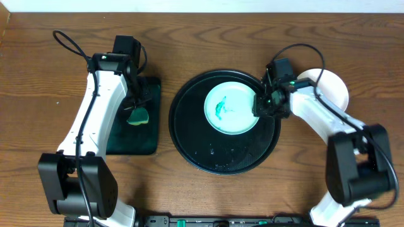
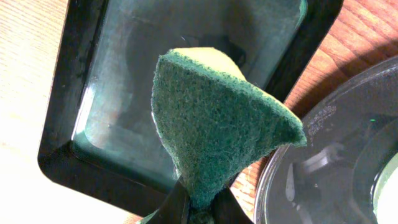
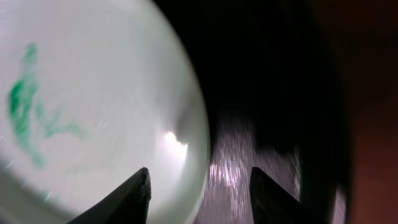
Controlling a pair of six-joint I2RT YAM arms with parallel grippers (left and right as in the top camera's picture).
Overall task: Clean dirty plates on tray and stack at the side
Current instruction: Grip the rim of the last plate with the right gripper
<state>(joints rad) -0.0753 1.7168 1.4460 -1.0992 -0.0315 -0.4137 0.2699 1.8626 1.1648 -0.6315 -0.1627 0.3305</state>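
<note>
One pale mint-green plate [image 1: 230, 107] with a teal smear lies in the upper middle of the round black tray [image 1: 189, 135]. My right gripper [image 1: 260, 106] is open at the plate's right edge. In the right wrist view it [image 3: 199, 186] straddles the rim, with one finger over the plate [image 3: 93, 93] and one over the tray [image 3: 261, 93]. A white plate [image 1: 334, 88] lies on the table to the right of the tray, partly hidden by the right arm. My left gripper [image 2: 202, 202] is shut on a green sponge [image 2: 217, 124], held over the rectangular tray.
The small black rectangular tray [image 1: 136, 144] sits left of the round tray and also shows in the left wrist view [image 2: 68, 124]. The round tray's rim [image 2: 323, 162] is close to the right of the sponge [image 1: 137, 116]. Cables trail from both arms.
</note>
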